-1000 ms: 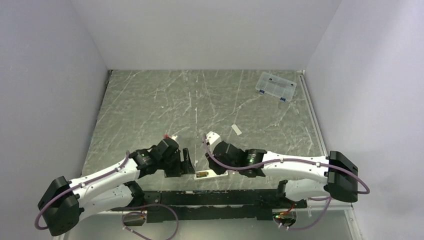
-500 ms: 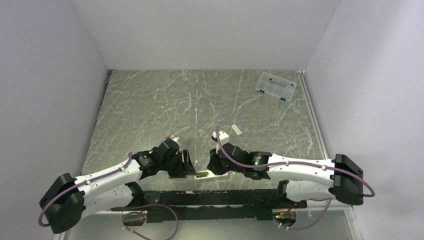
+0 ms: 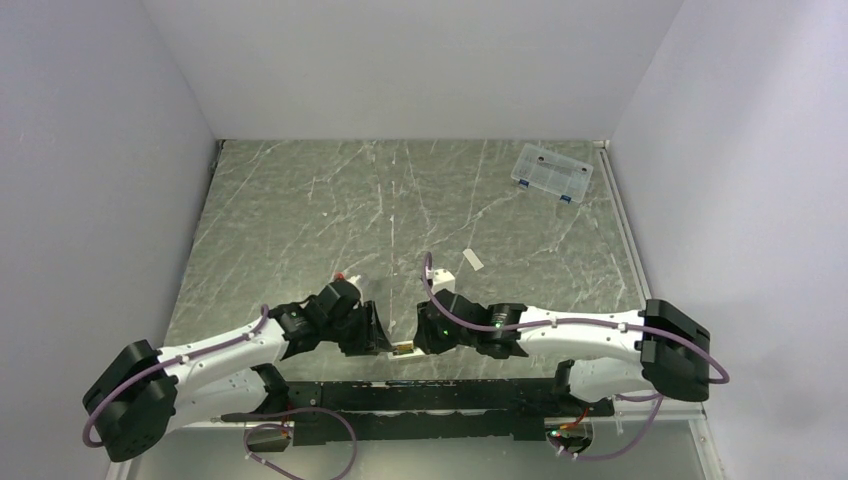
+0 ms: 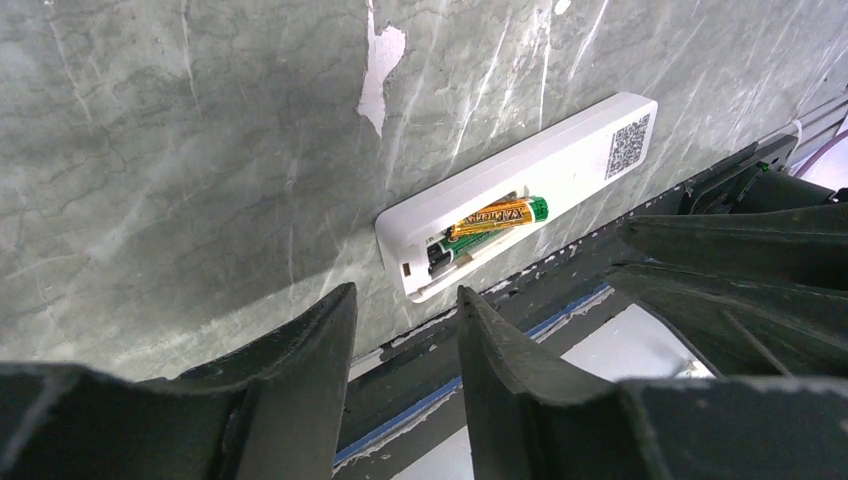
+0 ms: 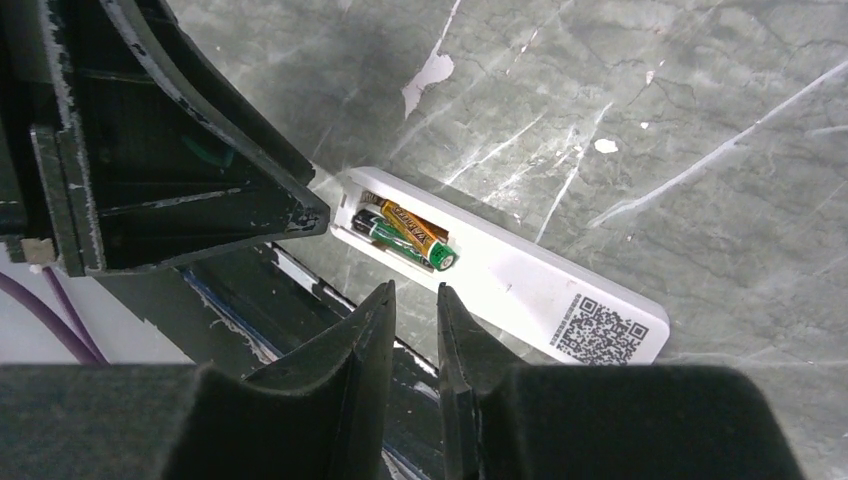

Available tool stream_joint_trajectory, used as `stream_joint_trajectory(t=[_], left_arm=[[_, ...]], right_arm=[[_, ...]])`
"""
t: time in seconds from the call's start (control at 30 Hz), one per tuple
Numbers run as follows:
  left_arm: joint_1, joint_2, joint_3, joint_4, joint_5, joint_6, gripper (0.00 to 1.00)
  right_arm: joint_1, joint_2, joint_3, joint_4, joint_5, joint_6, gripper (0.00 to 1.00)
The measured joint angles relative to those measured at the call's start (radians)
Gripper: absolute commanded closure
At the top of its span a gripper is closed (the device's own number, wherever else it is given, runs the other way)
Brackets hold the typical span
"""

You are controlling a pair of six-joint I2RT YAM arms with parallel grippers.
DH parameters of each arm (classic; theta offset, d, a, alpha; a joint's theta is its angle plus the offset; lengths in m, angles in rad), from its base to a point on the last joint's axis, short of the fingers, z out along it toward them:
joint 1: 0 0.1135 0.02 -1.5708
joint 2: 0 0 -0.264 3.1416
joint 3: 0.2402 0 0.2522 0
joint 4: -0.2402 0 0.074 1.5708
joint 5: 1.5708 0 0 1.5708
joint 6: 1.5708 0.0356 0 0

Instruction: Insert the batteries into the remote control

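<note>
The remote control point(image 4: 565, 165) lies back-up near the table's front edge, its battery recess uncovered. Both batteries sit in the recess, the gold one point(image 4: 492, 216) askew and partly on top of the dark green one point(image 5: 402, 244). My left gripper point(image 4: 405, 300) hovers just short of the remote's recess end, open with nothing between its fingers. My right gripper point(image 5: 414, 292) hangs beside the recess from the other side, its jaws a narrow gap apart and empty. In the top view both grippers, left point(image 3: 382, 342) and right point(image 3: 422, 342), crowd over the remote point(image 3: 404, 351), hiding most of it.
A clear compartment box point(image 3: 551, 172) stands at the back right. A small white sliver point(image 3: 473, 261) lies mid-table. The black rail point(image 3: 430, 395) of the arm bases runs right beside the remote's near side.
My left gripper's jaws have narrowed and it has edged right toward the remote. My right wrist has turned, barely shifting in the top view.
</note>
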Motion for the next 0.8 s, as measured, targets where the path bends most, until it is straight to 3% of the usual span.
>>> stream_joint_trajectory(t=[0.8], left_arm=[[0.0, 0.033, -0.016, 0.061, 0.009, 0.0, 0.71]], right_arm=[[-0.011, 0.096, 0.0, 0.037, -0.045, 0.076, 0.76]])
